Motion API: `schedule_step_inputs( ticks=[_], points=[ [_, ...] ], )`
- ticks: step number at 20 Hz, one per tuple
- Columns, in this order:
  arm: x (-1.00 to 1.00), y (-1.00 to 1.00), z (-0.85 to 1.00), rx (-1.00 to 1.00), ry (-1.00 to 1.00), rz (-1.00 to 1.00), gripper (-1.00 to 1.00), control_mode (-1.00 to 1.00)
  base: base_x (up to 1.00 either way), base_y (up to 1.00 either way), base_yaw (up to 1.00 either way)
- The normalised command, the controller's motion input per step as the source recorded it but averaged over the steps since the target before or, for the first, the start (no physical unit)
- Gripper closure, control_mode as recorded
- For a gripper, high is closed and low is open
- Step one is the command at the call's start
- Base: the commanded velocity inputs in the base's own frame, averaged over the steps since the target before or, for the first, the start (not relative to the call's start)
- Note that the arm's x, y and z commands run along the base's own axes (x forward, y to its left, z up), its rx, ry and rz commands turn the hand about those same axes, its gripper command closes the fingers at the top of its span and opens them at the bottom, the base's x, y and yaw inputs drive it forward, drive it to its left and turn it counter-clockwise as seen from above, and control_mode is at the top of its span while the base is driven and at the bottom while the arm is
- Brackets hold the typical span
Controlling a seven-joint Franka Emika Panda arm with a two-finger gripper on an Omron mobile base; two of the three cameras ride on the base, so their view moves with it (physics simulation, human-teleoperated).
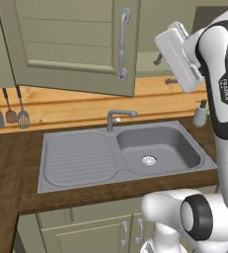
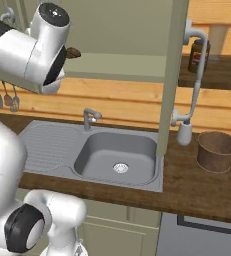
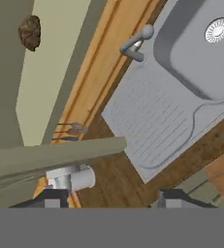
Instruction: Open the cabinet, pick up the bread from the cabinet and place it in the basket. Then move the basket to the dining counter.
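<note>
The sage-green cabinet [image 1: 71, 44] stands open above the sink, its left door swung out with a long silver handle [image 1: 124, 44]. Its right door [image 2: 171, 75] shows edge-on. The bread [image 2: 73, 52], a small brown lump, lies on the cabinet shelf, also seen as the bread [image 3: 30, 32] at the upper left of the hand view. My gripper [image 3: 113, 201] is open, its fingertips wide apart with nothing between them, just beside the door's edge [image 3: 55, 155] and the handle's end [image 3: 70, 180]. The brown woven basket [image 2: 218, 151] sits on the worktop at the right. The dining counter is out of view.
A grey steel sink [image 1: 160, 148] with a tap [image 1: 116, 117] is set in the dark wood worktop [image 2: 197, 187]. A soap bottle [image 1: 200, 112] stands right of it. Utensils [image 1: 9, 111] hang at the left. A dark jar [image 2: 199, 55] stands behind the right door.
</note>
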Motion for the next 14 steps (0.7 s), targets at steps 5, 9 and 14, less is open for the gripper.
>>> schedule_step_inputs(
  ticks=[5, 9, 14],
  points=[
    [0.95, -0.07, 0.0, 0.27, -0.01, 0.16, -1.0, -1.0, 0.0, 0.0, 0.0],
    [1.0, 0.24, 0.0, 0.23, -0.04, 0.2, -1.0, -1.0, 0.0, 0.0, 0.0],
    [0.99, 0.0, 0.36, 0.26, 0.0, 0.32, -1.0, -1.0, 0.0, 0.0, 0.0]
  ],
)
